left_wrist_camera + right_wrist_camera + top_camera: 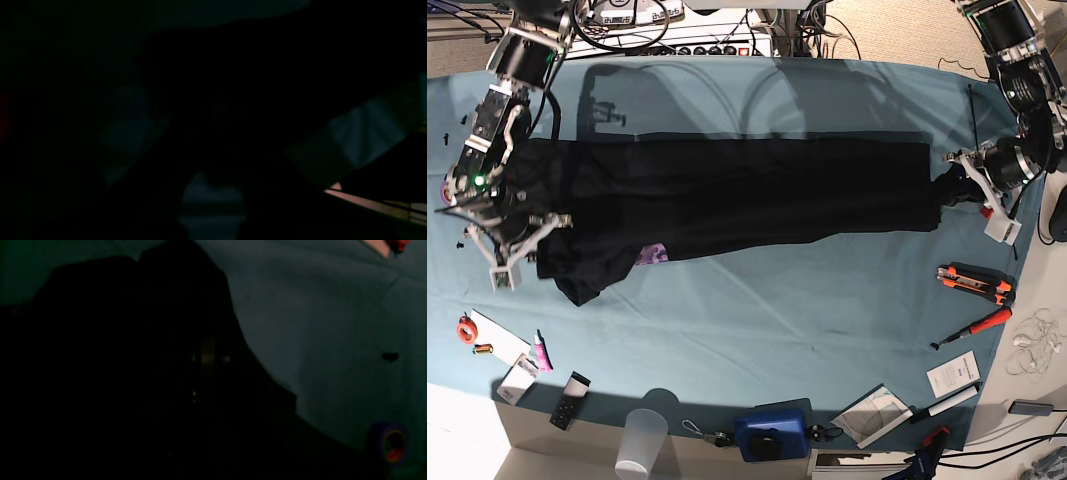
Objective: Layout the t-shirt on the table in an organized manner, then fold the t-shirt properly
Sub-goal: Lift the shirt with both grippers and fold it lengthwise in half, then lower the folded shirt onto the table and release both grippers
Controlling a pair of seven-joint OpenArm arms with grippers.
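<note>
Across the table [757, 310] the t-shirt [747, 195] stretches between both grippers; right gripper [545, 222] and left gripper [954, 180] touch its ends, grip unclear. Near the front edge sit a cup [641, 444], a screwdriver [972, 327] and tape [391, 443].

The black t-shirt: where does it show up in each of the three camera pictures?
Base view: the t-shirt lies stretched across the table, from one arm to the other.
Right wrist view: it is the dark mass filling the left and bottom.
Left wrist view: too dark to pick it out.
Shared landmark: the teal table cloth, seen in the base and right wrist views.
</note>
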